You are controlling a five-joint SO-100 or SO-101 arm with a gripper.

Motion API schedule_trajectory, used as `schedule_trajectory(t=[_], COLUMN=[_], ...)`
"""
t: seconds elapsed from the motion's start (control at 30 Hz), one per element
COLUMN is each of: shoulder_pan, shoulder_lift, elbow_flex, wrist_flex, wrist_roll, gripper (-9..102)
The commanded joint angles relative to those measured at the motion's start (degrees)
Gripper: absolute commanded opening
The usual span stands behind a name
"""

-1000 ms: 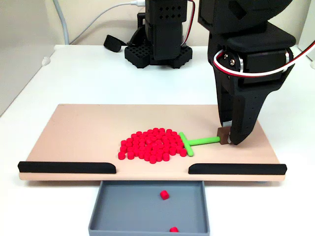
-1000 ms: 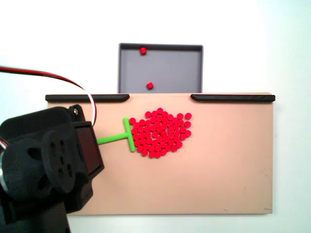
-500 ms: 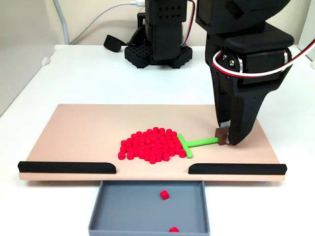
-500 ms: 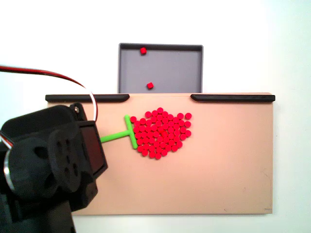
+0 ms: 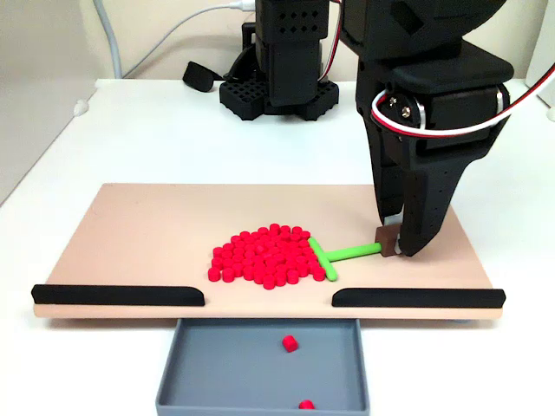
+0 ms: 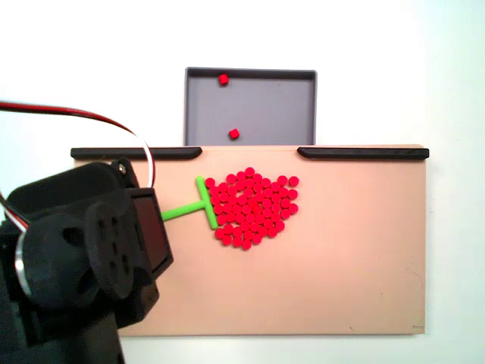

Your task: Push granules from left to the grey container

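Note:
A dense pile of red granules [image 5: 262,256] [image 6: 253,208] lies on the tan board [image 5: 139,238] [image 6: 348,250], just behind the gap between two black strips. Against the pile's side rests the crossbar of a green T-shaped stick [image 5: 340,254] [image 6: 195,206]. My gripper [image 5: 392,245] is shut on the brown block at the stick's handle end, to the right of the pile in a fixed view. The grey container [image 5: 217,368] [image 6: 276,106] sits below the board's edge at the gap, with two red granules [image 5: 290,344] [image 6: 234,134] inside it.
Two long black strips [image 5: 118,295] [image 5: 418,298] line the board's front edge either side of the gap. The arm's black base [image 5: 279,61] and a white cable stand behind the board. White table surrounds the board.
My gripper and the green stick have shifted toward the pile, pressing the granules tighter together and nudging them a little along the board.

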Motion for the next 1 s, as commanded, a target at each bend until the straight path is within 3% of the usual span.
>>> schedule_trajectory(t=[0.0,0.97], shoulder_pan=[0.9,0.2], shoulder_lift=[0.2,1.1], elbow_flex=[-0.4,-0.4], wrist_flex=[0.4,0.4], wrist_roll=[-0.8,-3.4], gripper=[0,0])
